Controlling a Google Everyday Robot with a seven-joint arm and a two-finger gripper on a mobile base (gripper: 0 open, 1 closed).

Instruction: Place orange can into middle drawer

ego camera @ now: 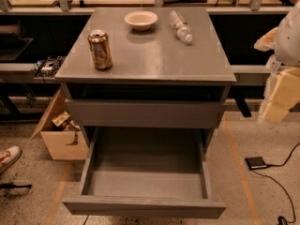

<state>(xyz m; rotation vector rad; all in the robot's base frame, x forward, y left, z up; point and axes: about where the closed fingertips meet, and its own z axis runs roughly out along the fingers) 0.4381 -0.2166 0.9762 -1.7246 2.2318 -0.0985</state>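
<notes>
Orange can [100, 49] stands upright on the grey cabinet top [154, 62], long axis vertical, in the near-left part of the surface and just back from the near edge. Your gripper [280, 97] hangs off the right side of the cabinet, out past its right edge and well above the top's level. Whether it's open or closed, I cannot tell from here. So the can lies to the left of the gripper, across nearly the whole width of the top, and lower. That's the relation to fly by: a long reach left, then down.

Watch the far half of the top. A pale bowl [140, 19] sits far-centre and a clear plastic bottle [181, 26] lies on its side far-right, both well apart from the can. The near strip of the top between you and the can looks open, so I'd judge that the cleaner lane.

Below, the middle drawer [143, 207] is pulled well out toward you under the closed upper front [143, 112], with its floor showing bare. There's room to lower the can straight in, provided you carry it out past the near edge of the top.
</notes>
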